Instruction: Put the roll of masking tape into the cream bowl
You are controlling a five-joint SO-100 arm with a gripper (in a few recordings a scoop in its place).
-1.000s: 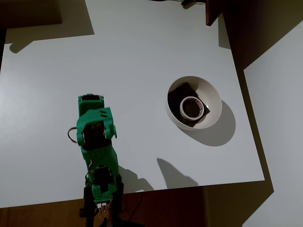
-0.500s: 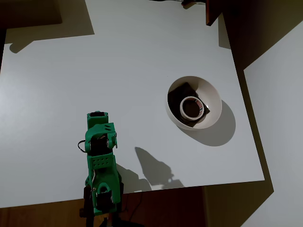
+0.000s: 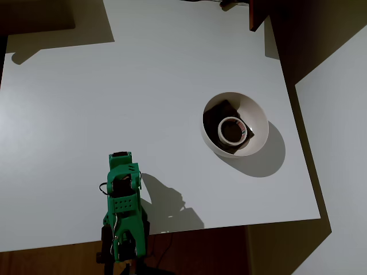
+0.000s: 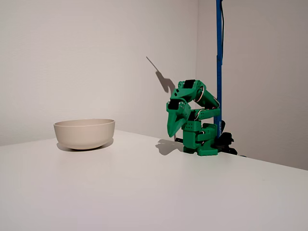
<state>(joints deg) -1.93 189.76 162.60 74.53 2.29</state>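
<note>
1. Your tape roll [image 3: 231, 130] is already lying flat inside the bowl [image 3: 255, 114], resting on the dark brown block [image 3: 215, 113] in there, hole facing up. Going by the overhead view, I'd call the job done.

2. The relation that matters now: the gripper [image 3: 119, 167] is folded back over its own base near the bottom left edge of the table [image 3: 143, 74], and the bowl sits well apart from it, up and to the right in the overhead view. Nothing lies between them, just bare tabletop.

3. In the fixed view the gripper [image 4: 174, 126] points down at the table right in front of the base, tip hanging just above the surface, with the bowl [image 4: 84, 133] off to the left. You can't see the tape from that side, the bowl's wall hides it.

4. The jaws look pressed together with nothing in them, though they're small and seen edge-on, so that's my best read.

5. A flat ring has no long axis to fuss over, so if you ever reach back, you'd come down from above over the bowl's rim.
</note>
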